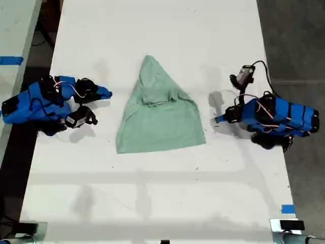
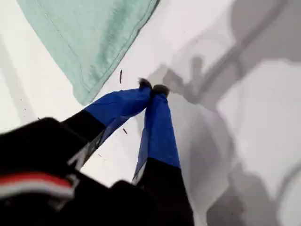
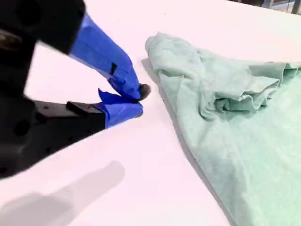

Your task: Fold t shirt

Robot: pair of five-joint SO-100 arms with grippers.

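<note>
– Where do we stand with the t shirt point(image 1: 160, 119)?

– It lies flat in the middle of the white table point(image 1: 152, 203), between our two arms. Its pointed top point(image 1: 149, 58) is toward the far edge and its wide hem point(image 1: 160, 145) toward the near one. There's a bunched ridge of cloth point(image 3: 244, 96) across the upper part. We judge that no fold is under way and nothing is held.

– And the claws?

– My first gripper point(image 2: 153, 87) is on the exterior view's right, with its tips pressed together on nothing. It hovers just beside the hem corner point(image 2: 87, 96) without touching it. My second gripper point(image 3: 139, 98) is on the exterior view's left, near the slanted edge below the point. Its tips look together too, and empty.

– So how do we start well?

– We should spread both claws before we come in. Then we slide one finger under the cloth edge so we don't stab down on it. We pinch only the top layers at the hem corner and at the matching edge on the other side. We lift both together, low and level, so the cloth doesn't drag or twist. That bunched ridge may catch, so we'd keep the pull gentle
</note>
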